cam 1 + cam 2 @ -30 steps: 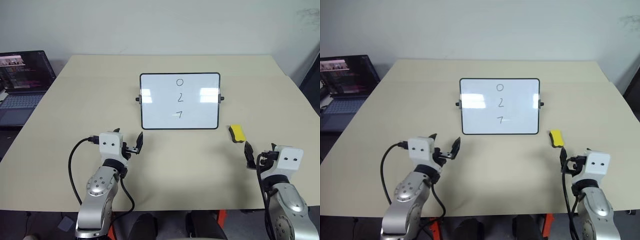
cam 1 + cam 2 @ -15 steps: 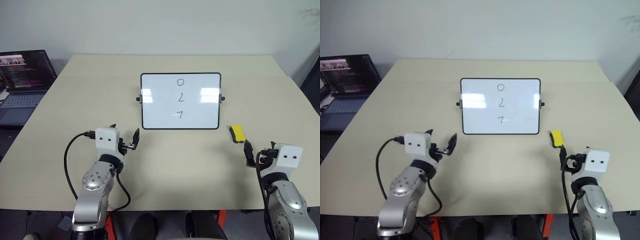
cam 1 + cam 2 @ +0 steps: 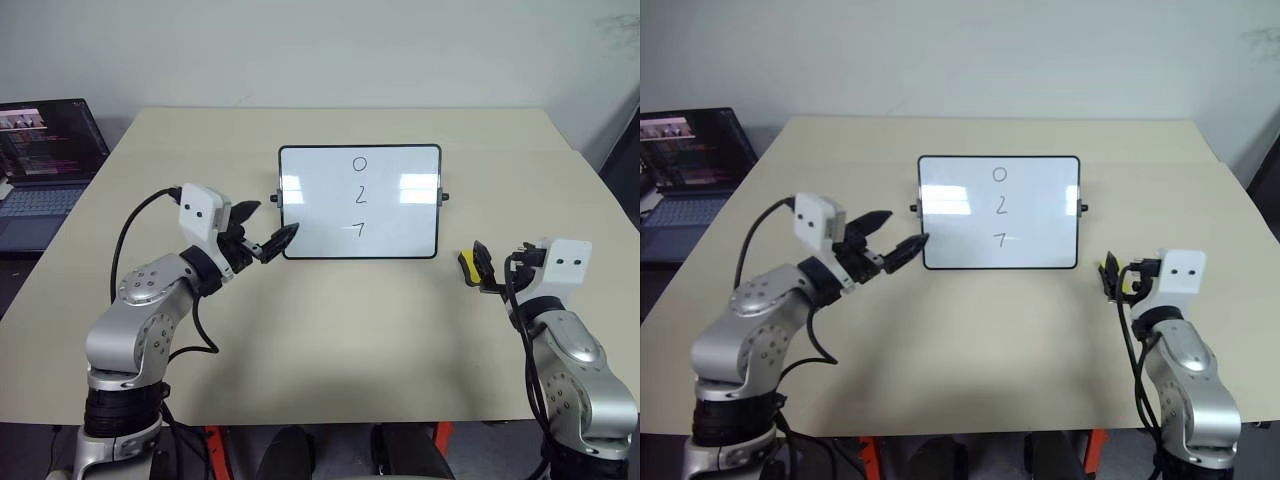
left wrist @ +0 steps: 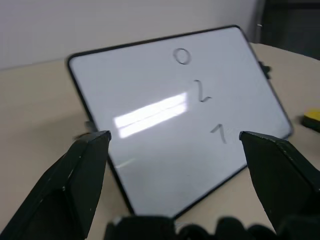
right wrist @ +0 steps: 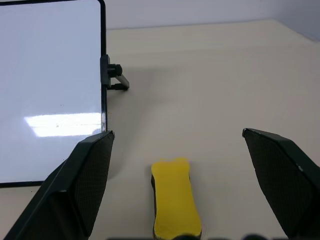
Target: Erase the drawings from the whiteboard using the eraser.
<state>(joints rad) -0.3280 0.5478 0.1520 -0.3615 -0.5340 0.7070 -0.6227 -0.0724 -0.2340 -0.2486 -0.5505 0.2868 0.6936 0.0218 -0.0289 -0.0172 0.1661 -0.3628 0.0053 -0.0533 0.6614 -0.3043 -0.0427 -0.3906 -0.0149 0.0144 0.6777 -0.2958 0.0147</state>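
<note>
Whiteboard (image 3: 360, 202): propped upright mid-desk (image 3: 330, 330), drawings (image 3: 359, 196) stacked in its centre.
Eraser (image 5: 175, 202): yellow, on the desk right of the board.
Left gripper (image 3: 262, 228): spread, beside the board's lower left corner.
Right gripper (image 5: 177, 186): spread, eraser between.

Silver-grey metallic arm segments, rounded and jointed, with black bands at the joints. White boxy wrist housing behind each claw, marked by two small dark dots on its face. Left claw (image 3: 262, 228) and right claw (image 3: 483, 267) each of two black, wedge-shaped fingers (image 4: 77, 177), matte and faintly textured. Black cable looping loosely from each wrist housing along the forearm
</note>
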